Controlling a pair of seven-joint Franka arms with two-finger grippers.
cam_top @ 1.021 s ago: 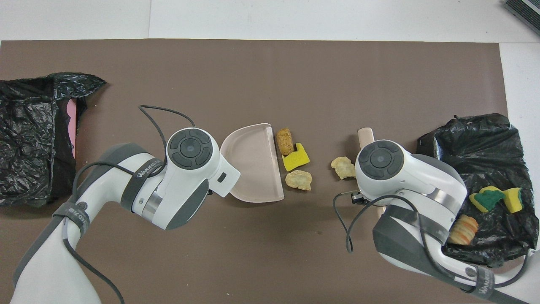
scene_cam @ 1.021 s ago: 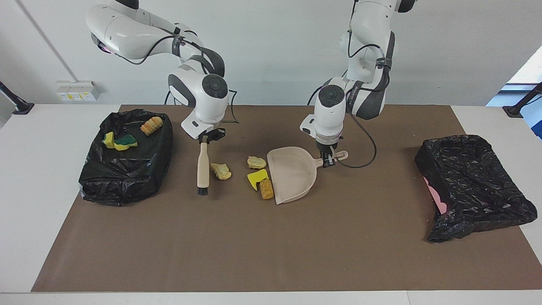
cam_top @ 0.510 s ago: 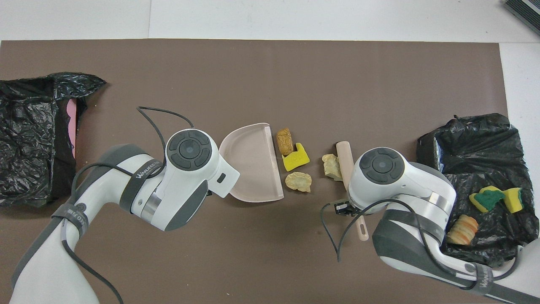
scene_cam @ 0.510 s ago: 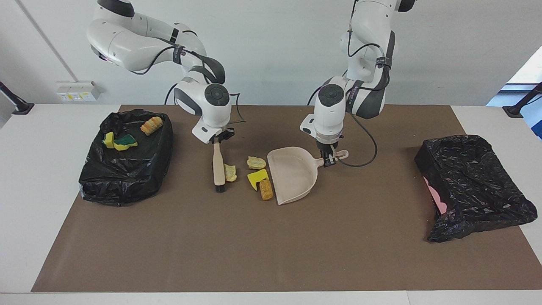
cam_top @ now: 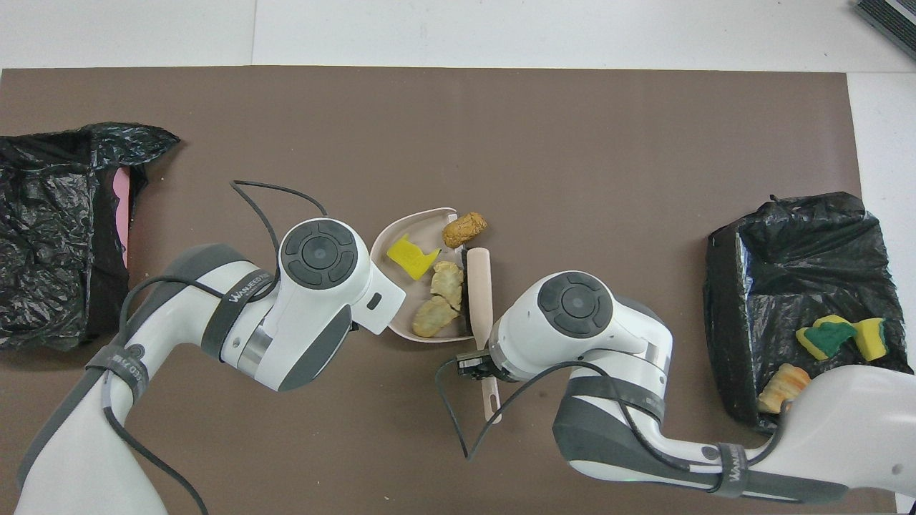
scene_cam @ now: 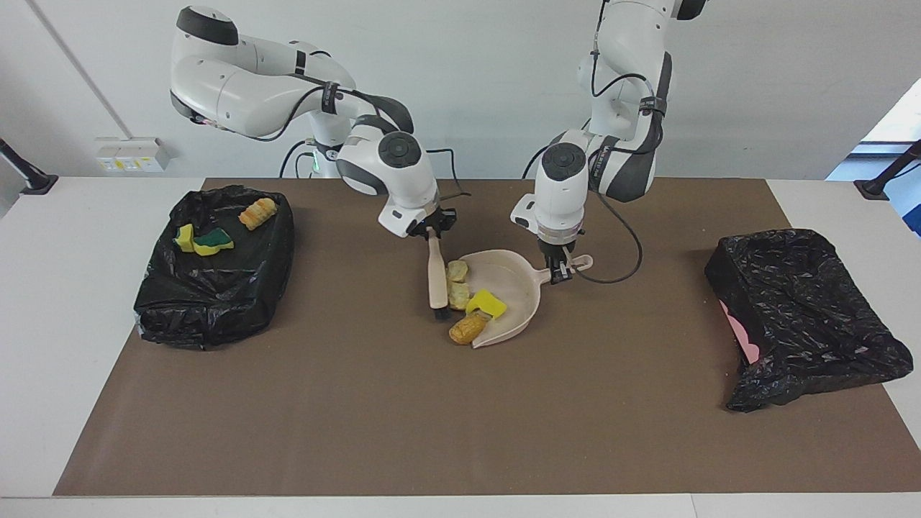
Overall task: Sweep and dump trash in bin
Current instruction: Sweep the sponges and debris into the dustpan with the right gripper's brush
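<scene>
- The left tool (scene_cam: 560, 274) pinches the handle of the pale beige plastic dustpan (scene_cam: 512, 288), at the end of the pan nearest the robots; the pan rests on the brown mat of the table (scene_cam: 460, 403).
- The right tool (scene_cam: 432, 232) is clamped on the handle of a beige brush (scene_cam: 435, 270), whose dark bristles meet the table at the dustpan's open lip.
- Two pale beige foam chunks (scene_cam: 457, 284) and a yellow sponge piece (scene_cam: 486, 303) lie inside the dustpan.
- An orange-brown chunk (scene_cam: 466, 329) sits at the lip, at the corner farthest from the robots.
- A black-lined bin (scene_cam: 214, 266) holding more scraps stands well apart from the dustpan, toward the right arm's end.
- A second black-lined bin (scene_cam: 804, 316) stands toward the left arm's end.
</scene>
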